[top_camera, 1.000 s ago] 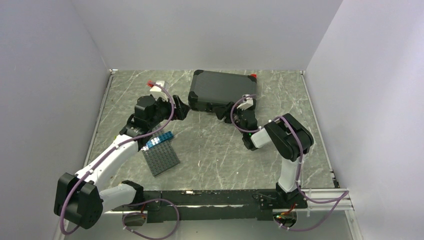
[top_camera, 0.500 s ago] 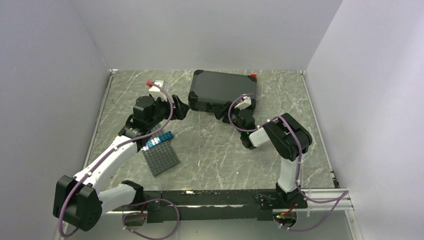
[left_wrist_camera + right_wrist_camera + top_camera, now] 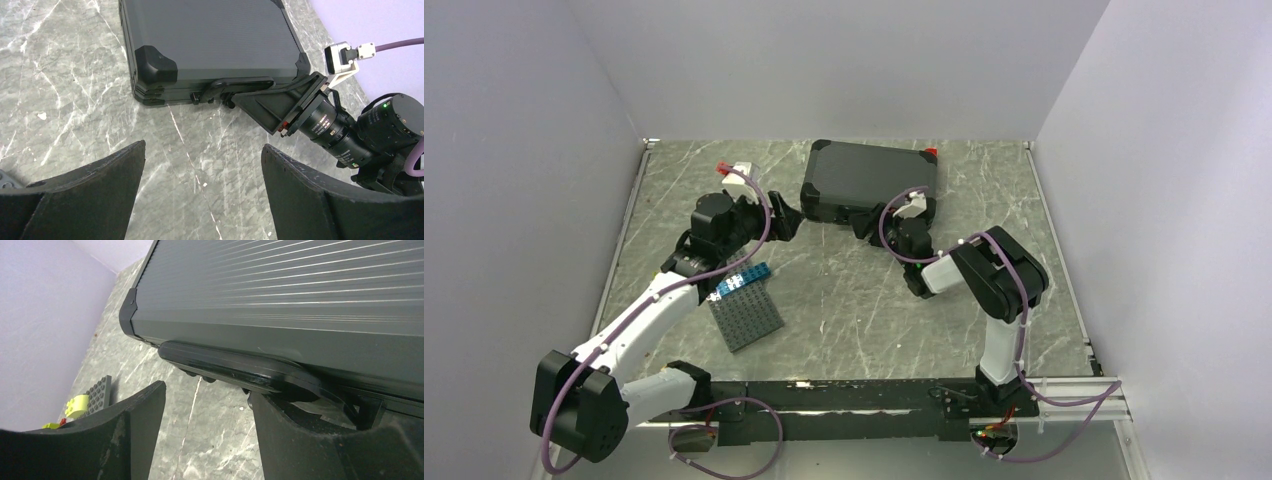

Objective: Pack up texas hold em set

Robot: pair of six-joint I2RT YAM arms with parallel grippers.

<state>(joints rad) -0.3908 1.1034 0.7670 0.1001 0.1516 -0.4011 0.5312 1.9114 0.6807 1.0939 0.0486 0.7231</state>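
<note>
Black case (image 3: 869, 170) closed | left fingers (image 3: 75, 200) apart, empty | right fingers (image 3: 125, 440) apart at handle (image 3: 235, 370)

no legible txt or nos. in any view, black case (image 3: 871, 172) w/o readable label or brand

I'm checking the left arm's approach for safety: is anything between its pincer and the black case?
Nothing visible. Only table surface lies between the open left pincer and the closed case. The right pincer sits off to the side at the handle, not in that path.
</note>
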